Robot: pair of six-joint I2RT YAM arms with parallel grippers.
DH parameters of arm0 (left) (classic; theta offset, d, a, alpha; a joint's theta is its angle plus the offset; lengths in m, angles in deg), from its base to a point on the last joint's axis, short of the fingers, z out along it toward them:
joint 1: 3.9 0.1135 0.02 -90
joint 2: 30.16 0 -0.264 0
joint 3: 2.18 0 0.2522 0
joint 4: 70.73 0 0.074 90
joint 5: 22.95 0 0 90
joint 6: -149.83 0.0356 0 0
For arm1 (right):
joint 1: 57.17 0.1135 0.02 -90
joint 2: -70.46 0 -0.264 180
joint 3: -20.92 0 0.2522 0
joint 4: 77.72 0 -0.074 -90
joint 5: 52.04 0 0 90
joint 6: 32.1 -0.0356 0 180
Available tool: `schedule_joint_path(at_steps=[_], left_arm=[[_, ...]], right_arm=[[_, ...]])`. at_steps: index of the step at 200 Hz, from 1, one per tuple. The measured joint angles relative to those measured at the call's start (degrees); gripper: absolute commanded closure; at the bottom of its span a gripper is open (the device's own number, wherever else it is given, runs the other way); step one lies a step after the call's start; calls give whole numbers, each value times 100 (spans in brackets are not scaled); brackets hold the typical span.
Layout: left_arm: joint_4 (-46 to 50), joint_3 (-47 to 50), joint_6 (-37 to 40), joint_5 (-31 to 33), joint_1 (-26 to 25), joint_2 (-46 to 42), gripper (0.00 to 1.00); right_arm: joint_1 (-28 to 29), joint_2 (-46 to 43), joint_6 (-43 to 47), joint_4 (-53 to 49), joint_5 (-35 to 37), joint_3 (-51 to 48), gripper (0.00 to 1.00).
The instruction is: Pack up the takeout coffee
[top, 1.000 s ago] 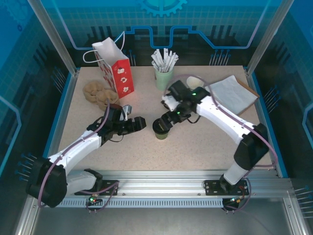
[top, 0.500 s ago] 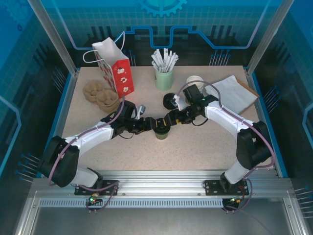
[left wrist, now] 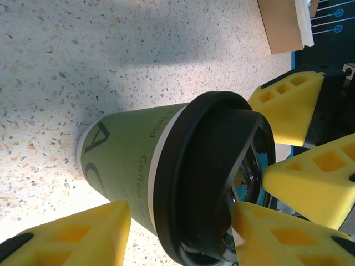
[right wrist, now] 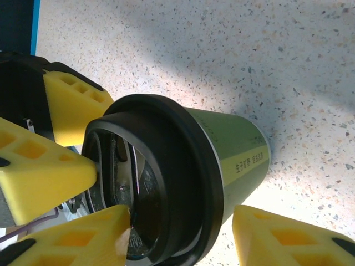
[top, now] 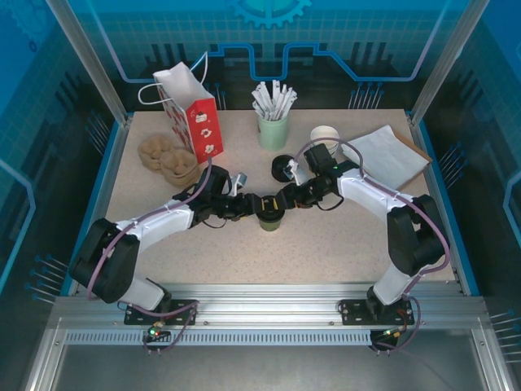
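Speckled tabletop [top: 342, 244], centre: left gripper [top: 251, 205] & right gripper [top: 286, 199] straddle 1 lidded takeout coffee [top: 269, 212]; clenched or loose, can't tell.

There are two robot arms [top: 155, 228]; two grippers, the left gripper [top: 249, 205] and the right gripper [top: 282, 199]; one takeout coffee [top: 269, 215], with one black lid on it; one red and white paper bag [top: 195, 114]; one pale green holder cup [top: 273, 132] with white sticks [top: 273, 99], too many to count; one stack of lidless cups [top: 324, 134]; one small pile of loose black lids [top: 282, 169], number not clear; two brown lumps [top: 167, 159], as far as I can tell; one pile of white napkins [top: 389, 153].
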Motion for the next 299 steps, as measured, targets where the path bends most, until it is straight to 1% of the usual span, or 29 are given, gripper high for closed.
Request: schedule_joint_path(at_steps=[20,64,94,147,193,232,260,283,299], left_arm=[[-50,0,-15,-11,-17,20,49],[-85,0,-87,-15,-81,31,49],[-188,0,-190,-20,-214,46,49],[-610,-20,-472,-146,-529,334,49],[-769,-44,-649,-170,-678,433,49],[-975,-157,-811,-192,-835,647,49],[-1019,-210,-876,-210,-901,704,47],[-916,-238,-859,-208,-901,704,41],[-743,-306,-767,-188,-901,704,37]], right_arm=[[-13,0,2,20,-42,-13,54],[-85,-20,20,39,-109,-83,52],[-203,-236,59,-66,-44,-232,52],[-400,-686,109,-267,26,-610,52],[-463,-846,153,-380,57,-662,52],[-680,-1078,219,-546,122,-763,51],[-791,-1204,271,-643,133,-782,50],[-835,-1325,317,-726,140,-782,46],[-841,-1421,332,-804,160,-778,41]])
